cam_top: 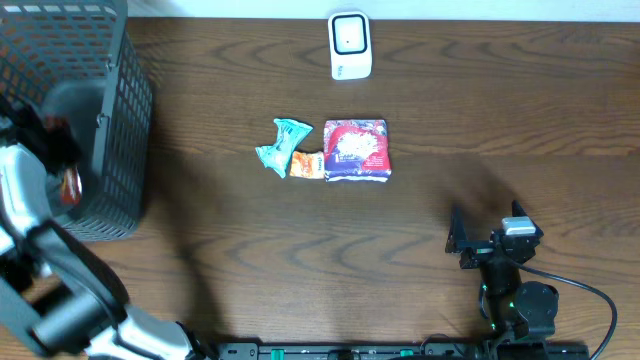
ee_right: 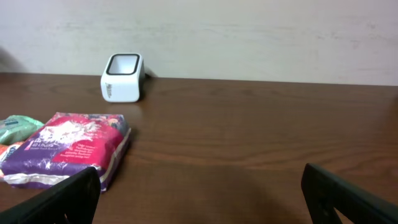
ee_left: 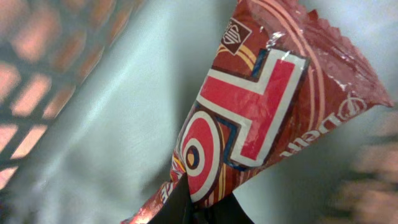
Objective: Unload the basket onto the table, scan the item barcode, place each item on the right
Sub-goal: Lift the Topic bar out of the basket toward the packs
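Left hand (ee_left: 200,208) clamped on red packet (ee_left: 261,112) in basket (cam_top: 115,110) – right hand (ee_right: 202,199) gaping, empty.

Basket (cam_top: 115,130) at worktop's (cam_top: 500,120) left edge; scanner (cam_top: 350,45) far centre; large packet (cam_top: 357,150) mid-worktop, near of scanner; sachet (cam_top: 307,165) against its left, wrapper (cam_top: 283,145) left of that.

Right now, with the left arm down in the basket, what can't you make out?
- Barcode: none visible on the red packet in the left wrist view; only its logo side shows.
- Left gripper: cut off by that view's bottom edge; overhead, the arm's own blurred wrist obscures it.
- Orange packet: too small overhead to read; cropped by the right wrist view's left edge.
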Motion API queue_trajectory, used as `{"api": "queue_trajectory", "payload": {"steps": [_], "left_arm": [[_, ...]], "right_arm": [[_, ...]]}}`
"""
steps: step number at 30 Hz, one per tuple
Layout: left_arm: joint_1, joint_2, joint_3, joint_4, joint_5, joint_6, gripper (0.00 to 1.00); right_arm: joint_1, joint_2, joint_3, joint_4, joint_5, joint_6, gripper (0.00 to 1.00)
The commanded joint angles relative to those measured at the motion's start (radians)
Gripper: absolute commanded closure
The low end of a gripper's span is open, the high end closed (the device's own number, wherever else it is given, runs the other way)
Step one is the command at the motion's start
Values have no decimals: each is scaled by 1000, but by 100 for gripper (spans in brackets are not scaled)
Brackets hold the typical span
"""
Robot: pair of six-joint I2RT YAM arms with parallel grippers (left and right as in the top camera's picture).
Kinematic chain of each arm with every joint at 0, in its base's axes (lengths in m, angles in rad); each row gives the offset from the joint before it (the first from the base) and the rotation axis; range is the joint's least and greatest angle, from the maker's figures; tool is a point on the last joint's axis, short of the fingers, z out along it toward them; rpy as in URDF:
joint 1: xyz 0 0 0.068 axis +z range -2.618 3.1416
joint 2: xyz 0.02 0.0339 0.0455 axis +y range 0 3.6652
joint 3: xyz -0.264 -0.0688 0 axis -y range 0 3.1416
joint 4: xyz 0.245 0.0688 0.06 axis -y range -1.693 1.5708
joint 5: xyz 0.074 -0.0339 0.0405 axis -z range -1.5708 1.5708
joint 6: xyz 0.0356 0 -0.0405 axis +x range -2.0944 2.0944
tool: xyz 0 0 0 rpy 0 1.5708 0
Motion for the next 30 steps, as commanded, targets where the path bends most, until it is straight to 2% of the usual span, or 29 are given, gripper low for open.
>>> {"api": "queue_trajectory", "payload": {"steps": [1,6,13,23,30], "left_arm": [[-20,-172,11,55,279,-243,93],[-76,-355,11,169,435,-387,92],[-225,-484,11,174,432,-389,93],[-507,-454,10,174,415,-388,93],[-645,-388,10,154,252,-388,93]], "right_arm": [[8,-4,-1,-5,8,-15,1],[8,-4,-1,-5,8,-15,1],[8,-4,-1,-5,8,-15,1],[8,-4,-1,-5,8,-15,1],[8,-4,-1,-5,8,-14,1]]}}
